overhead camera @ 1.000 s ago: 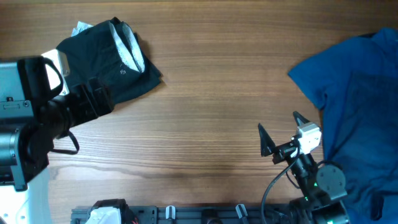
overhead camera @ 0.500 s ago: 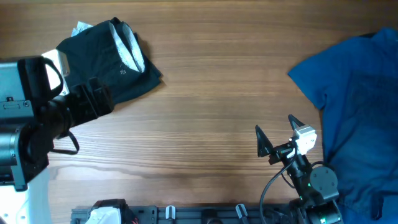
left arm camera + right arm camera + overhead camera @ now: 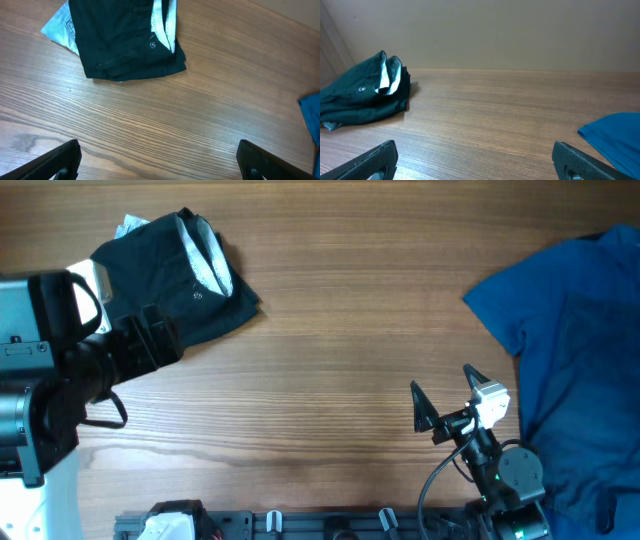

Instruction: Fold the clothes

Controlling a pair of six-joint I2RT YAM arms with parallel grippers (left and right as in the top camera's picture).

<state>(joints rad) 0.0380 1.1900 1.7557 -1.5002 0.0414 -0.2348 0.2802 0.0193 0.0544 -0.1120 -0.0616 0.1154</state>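
A folded black garment point(image 3: 180, 280) with a pale grey inner lining point(image 3: 207, 255) lies at the table's far left. It also shows in the left wrist view point(image 3: 125, 40) and the right wrist view point(image 3: 365, 97). A light-blue denim piece point(image 3: 60, 27) sticks out from under it. A royal-blue garment point(image 3: 570, 350) lies spread at the right, with its edge in the right wrist view point(image 3: 615, 132). My left gripper point(image 3: 160, 160) is open and empty over bare wood just in front of the black garment. My right gripper point(image 3: 447, 395) is open and empty, left of the blue garment.
The wooden table point(image 3: 340, 330) runs between the two garments. The left arm's body point(image 3: 40, 380) covers the table's left edge. A rail with fittings point(image 3: 300, 525) runs along the front edge. A plain wall point(image 3: 480, 30) stands behind the table.
My right gripper has come down slightly, then stopped. The left arm and both garments have not moved.
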